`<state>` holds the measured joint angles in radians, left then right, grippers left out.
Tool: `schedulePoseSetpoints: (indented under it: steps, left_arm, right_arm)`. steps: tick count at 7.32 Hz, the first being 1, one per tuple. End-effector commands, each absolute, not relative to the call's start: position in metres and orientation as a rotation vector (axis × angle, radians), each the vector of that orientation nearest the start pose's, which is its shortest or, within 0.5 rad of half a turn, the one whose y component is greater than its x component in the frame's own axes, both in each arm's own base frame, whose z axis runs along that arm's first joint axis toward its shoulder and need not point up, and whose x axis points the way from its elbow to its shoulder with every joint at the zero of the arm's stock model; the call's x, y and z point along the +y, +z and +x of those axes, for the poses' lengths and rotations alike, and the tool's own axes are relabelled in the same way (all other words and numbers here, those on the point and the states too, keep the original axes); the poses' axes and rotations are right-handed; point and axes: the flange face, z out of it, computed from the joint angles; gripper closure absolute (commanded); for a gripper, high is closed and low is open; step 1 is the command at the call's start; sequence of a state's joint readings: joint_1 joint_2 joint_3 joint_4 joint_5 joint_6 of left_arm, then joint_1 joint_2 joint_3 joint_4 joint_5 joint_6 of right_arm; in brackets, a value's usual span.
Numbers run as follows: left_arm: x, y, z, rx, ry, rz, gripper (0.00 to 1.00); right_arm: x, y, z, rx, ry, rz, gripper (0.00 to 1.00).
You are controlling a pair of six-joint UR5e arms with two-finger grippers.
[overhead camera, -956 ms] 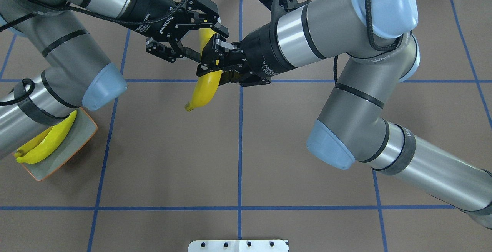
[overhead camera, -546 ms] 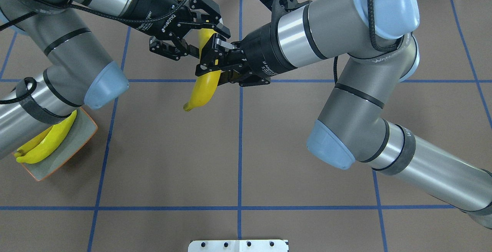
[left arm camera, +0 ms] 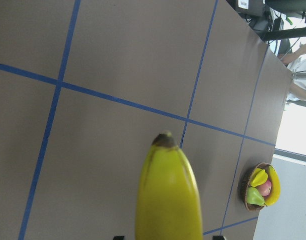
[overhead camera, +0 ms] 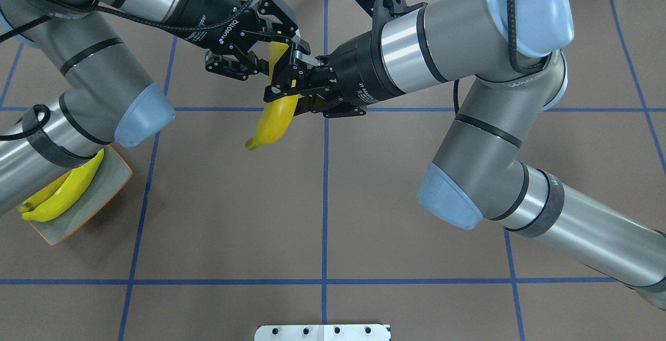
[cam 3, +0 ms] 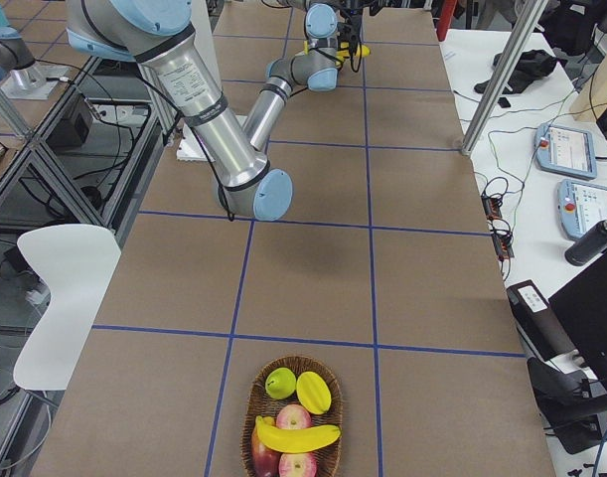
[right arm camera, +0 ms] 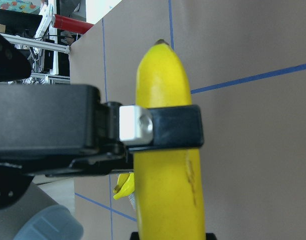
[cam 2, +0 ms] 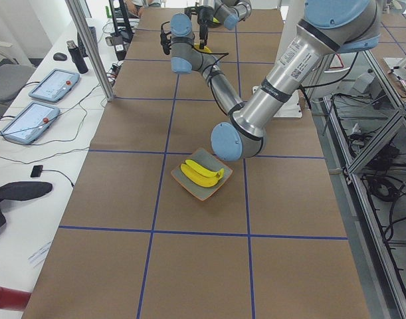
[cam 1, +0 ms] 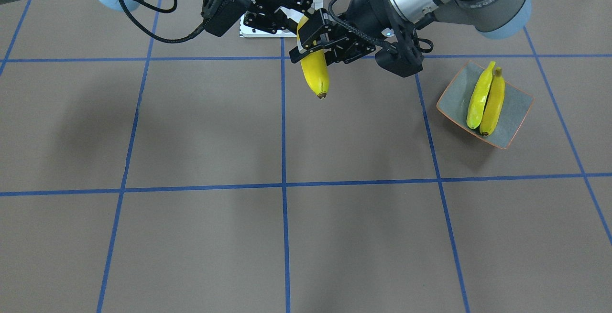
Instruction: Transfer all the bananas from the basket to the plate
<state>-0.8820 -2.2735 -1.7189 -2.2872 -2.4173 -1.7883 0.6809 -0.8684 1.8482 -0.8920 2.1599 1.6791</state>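
Hanging in the air above the middle of the table (overhead camera: 234, 226), about midway between its left and right ends: held banana (overhead camera: 270, 122), roughly level, dark tip toward the front camera, at the point of hand-over. Right gripper (overhead camera: 286, 78): clamped across the held banana, no gap showing at the skin in its wrist view. Left gripper (overhead camera: 281, 54): jaws spread to either side of the same fruit, close beside the right gripper's hold, a sliver of gap showing in its wrist view; judged not gripping yet. Plate (cam 1: 516, 107): toward the table's left end, plated bananas (cam 1: 485, 98), two, lying side by side on it, a bare strip along one side. Basket (cam 3: 249, 407): by the edge of the right end, basket banana (cam 3: 298, 435) lying on top of other fruit (cam 3: 280, 383). Task judged about half done. Hazards: right gripper letting go before the left has clamped, so the fruit drops to the table well apart from the plate; both clamped while the arms pull apart, so the skin tears or the fruit twists out; the two grippers, crowded close, knocking together; the long free part swinging in an off-centre hold; at the plate, a third banana set against the occupied side rolling over the low rim.
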Motion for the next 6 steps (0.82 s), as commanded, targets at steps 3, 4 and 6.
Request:
schedulePoseSetpoints:
  steps: [3, 4, 6]
  left_arm:
    - [-0.4991, 0.0914, 0.3349, 1.567, -0.213, -0.158, 0.88]
    - [-0.4986, 0.0909, 0.3345, 1.567, -0.222, -0.167, 1.0]
    - [-0.4983, 0.0905, 0.3342, 1.567, -0.224, -0.169, 1.0]
  right_arm:
    - [-0.4163, 0.0538, -0.3896, -1.65, 0.112, 0.03, 1.0]
    - [-0.4156, 0.0524, -0.3888, -1.653, 0.111, 0.031, 1.0]
    - [-0.4151, 0.0511, -0.3881, -1.656, 0.108, 0.033, 0.02]
